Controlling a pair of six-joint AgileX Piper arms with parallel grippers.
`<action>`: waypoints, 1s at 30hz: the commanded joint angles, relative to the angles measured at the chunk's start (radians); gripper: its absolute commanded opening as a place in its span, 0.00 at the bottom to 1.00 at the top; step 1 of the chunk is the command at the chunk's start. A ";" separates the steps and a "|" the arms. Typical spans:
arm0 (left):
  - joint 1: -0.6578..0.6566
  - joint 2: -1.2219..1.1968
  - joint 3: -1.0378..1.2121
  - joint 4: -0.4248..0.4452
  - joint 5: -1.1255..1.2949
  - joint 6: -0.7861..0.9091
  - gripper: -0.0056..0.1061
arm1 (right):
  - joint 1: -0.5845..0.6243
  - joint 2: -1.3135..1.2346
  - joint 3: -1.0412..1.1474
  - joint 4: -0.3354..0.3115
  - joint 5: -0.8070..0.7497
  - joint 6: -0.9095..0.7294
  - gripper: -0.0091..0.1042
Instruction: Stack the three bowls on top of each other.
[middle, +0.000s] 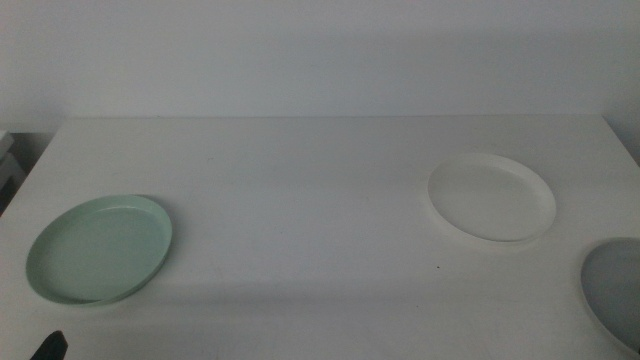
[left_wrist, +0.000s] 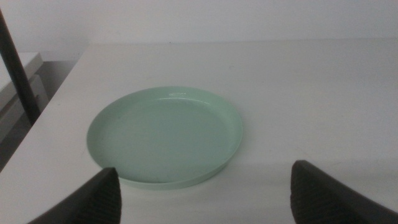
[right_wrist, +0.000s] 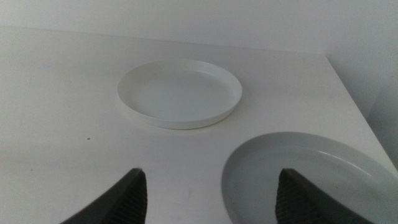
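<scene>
White tabletop and a pale wall fill the middle view, with three shallow bowls lying well apart: the mint green bowl at about 8 o'clock, the white bowl at about 2 o'clock, and the grey bowl cut off by the frame at 4 o'clock. Nothing is stacked yet, and only a dark tip of one arm shows at the lower left edge. From the left wrist view, the left gripper hangs with jaws spread wide, empty, facing the mint green bowl just ahead. From the right wrist view, the right gripper is likewise spread and empty above the grey bowl's near rim, the white bowl beyond it. All three look light, rigid and smooth, probably slippery; the low rim seems the only place to pinch.
</scene>
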 joint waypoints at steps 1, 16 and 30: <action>-0.002 -0.013 0.006 -0.003 -0.078 0.000 0.84 | -0.004 -0.022 -0.013 0.009 -0.074 -0.006 0.56; -0.002 -0.013 0.006 -0.003 -0.078 0.000 0.84 | -0.004 0.352 -0.402 -0.021 0.080 -0.006 0.56; -0.002 -0.013 0.006 -0.003 -0.078 0.000 0.84 | -0.004 0.691 -0.788 -0.027 0.264 0.124 0.56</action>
